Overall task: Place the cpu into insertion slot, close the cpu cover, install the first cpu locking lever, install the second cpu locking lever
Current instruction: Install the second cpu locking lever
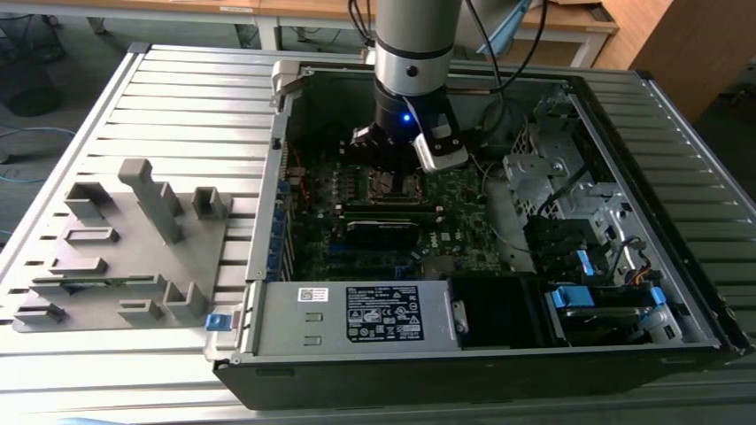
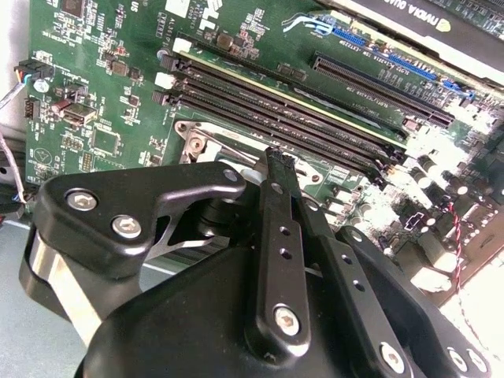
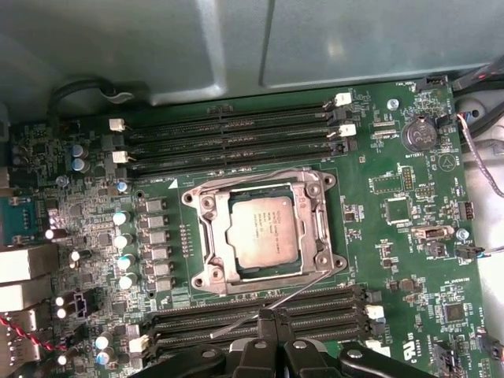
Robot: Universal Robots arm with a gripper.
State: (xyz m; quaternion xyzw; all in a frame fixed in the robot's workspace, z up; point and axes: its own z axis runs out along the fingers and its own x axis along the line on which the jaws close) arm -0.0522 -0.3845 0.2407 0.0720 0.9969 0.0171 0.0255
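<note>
In the first wrist view the cpu (image 3: 264,231), a silver-grey square, lies in the insertion slot (image 3: 262,281). The cpu cover (image 3: 209,236) is down around it, its window framing the chip. One wire locking lever (image 3: 244,178) runs along the socket's edge by the memory slots. The other lever (image 3: 303,291) slants away from the opposite edge, passing right at my fingertips. My gripper (image 3: 268,316) is shut, its black tips together beside that wire. In the second wrist view the gripper (image 2: 277,157) points at the socket's corner (image 2: 193,146). In the exterior view the gripper (image 1: 396,158) hangs over the slot (image 1: 396,184).
Long black memory slots (image 3: 228,130) flank the socket on both sides. The open computer case (image 1: 266,221) walls in the board, with a power supply (image 1: 354,314) and drive bays (image 1: 590,292) nearby. A grey parts fixture (image 1: 119,248) sits at the exterior view's left.
</note>
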